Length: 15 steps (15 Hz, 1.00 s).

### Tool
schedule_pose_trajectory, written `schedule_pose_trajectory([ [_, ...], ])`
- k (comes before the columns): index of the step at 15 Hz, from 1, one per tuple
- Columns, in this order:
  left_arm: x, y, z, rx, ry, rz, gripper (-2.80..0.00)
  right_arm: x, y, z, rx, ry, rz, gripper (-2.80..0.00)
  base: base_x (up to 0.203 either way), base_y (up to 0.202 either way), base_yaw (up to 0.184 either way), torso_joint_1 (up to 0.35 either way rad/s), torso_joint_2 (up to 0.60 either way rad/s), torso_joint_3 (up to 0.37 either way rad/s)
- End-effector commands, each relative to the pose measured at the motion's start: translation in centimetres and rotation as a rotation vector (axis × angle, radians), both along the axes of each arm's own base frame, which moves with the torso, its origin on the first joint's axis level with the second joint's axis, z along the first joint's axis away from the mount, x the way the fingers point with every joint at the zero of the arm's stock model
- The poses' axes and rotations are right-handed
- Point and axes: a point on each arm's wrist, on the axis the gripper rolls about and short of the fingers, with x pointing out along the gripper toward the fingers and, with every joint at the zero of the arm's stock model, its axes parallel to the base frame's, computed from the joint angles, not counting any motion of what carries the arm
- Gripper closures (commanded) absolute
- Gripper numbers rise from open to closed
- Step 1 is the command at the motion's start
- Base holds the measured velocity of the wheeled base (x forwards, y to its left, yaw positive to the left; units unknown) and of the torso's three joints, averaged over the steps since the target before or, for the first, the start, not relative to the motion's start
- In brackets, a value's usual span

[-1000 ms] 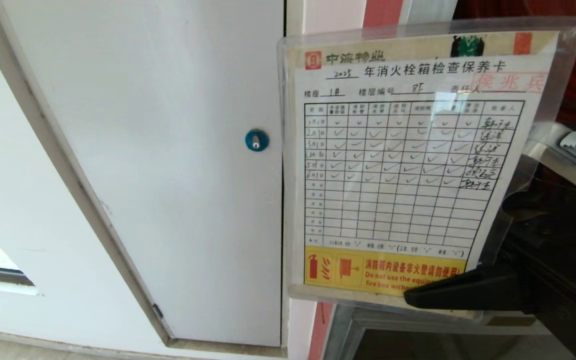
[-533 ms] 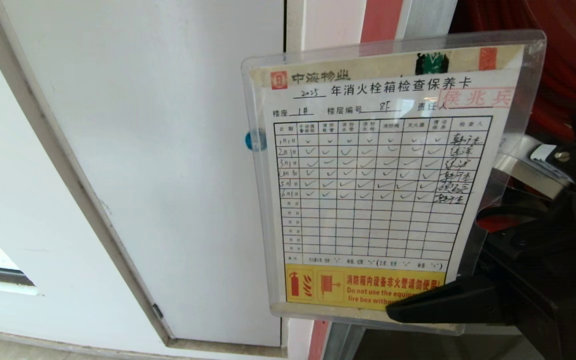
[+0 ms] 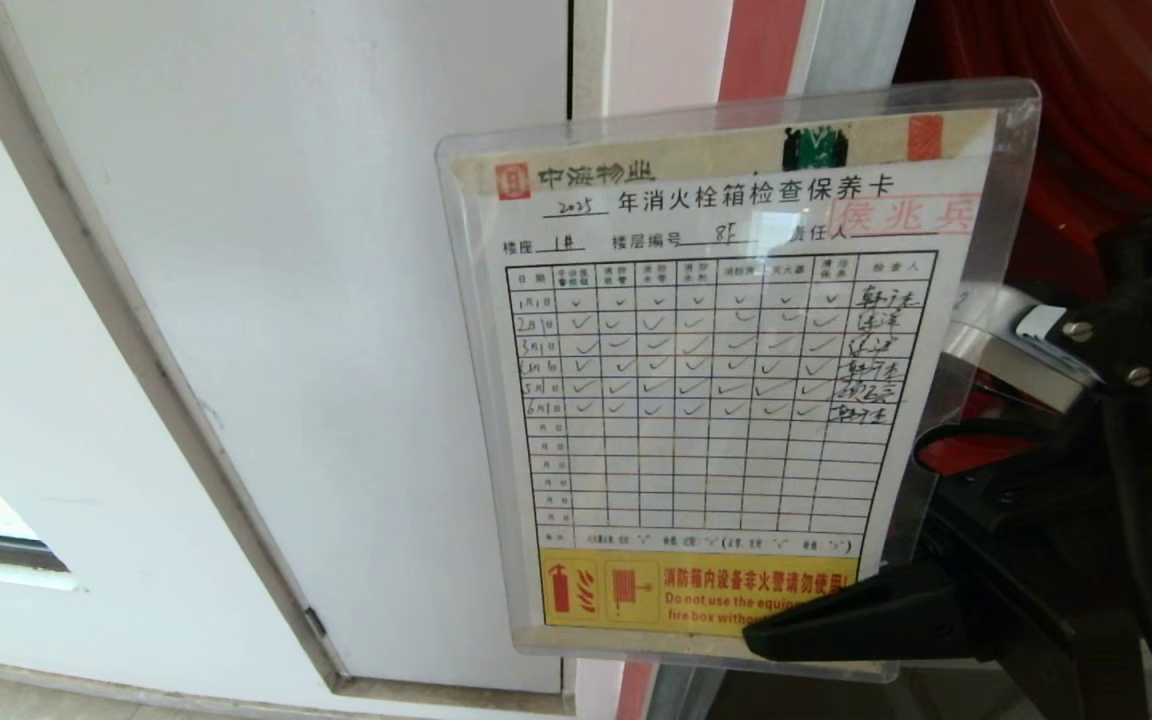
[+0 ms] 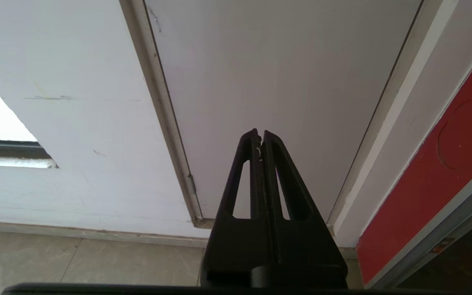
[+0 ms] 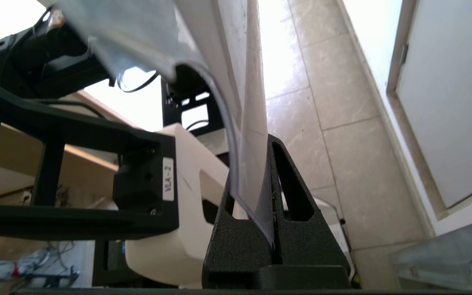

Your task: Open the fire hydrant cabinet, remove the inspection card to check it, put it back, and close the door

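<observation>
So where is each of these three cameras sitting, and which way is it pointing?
Head view: on the robot's head, looking forward and down at the inspection card held up before the white panel; the right gripper shows, pinching the card's lower corner.
Left wrist view: behind the shut left gripper, facing the white panel's lower corner and the floor.
Right wrist view: behind the right gripper, looking along the card's edge toward the robot's own body.
Shared: head and right wrist views both show the card; head and left wrist both show the panel.

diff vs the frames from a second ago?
The right gripper, shut on the inspection card, carried it left and slightly down in the head view, now hiding the white panel's blue lock. Grip unchanged. Left gripper shut, idle; the camera view did not shift.
</observation>
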Motion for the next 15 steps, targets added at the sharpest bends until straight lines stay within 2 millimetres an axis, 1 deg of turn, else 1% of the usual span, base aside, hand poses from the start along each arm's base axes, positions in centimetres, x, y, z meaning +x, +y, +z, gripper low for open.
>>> schedule_pose_trajectory([
  [1, 0.0, 0.0, 0.0, -0.001, 0.003, 0.000, 0.00, 0.0, 0.0, 0.3, 0.020, -0.016, 0.001, 0.00, 0.000, 0.000, 0.000, 0.000, 0.00, 0.000],
  [5, 0.0, 0.0, 0.0, 0.000, 0.003, 0.000, 0.00, -0.5, -0.4, 0.9, 0.038, -0.041, 0.001, 0.00, 0.000, 0.000, 0.000, 0.000, 0.00, 0.000],
  [8, 0.0, 0.0, 0.0, 0.000, 0.003, 0.002, 0.00, -1.3, -1.0, 1.3, 0.053, -0.059, -0.001, 0.00, 0.000, 0.000, 0.000, 0.000, 0.00, 0.000],
  [15, 0.0, 0.0, 0.0, 0.000, 0.002, 0.000, 0.00, -3.7, -4.0, 2.9, 0.124, -0.058, -0.089, 0.00, 0.000, 0.000, 0.000, 0.000, 0.00, 0.000],
])
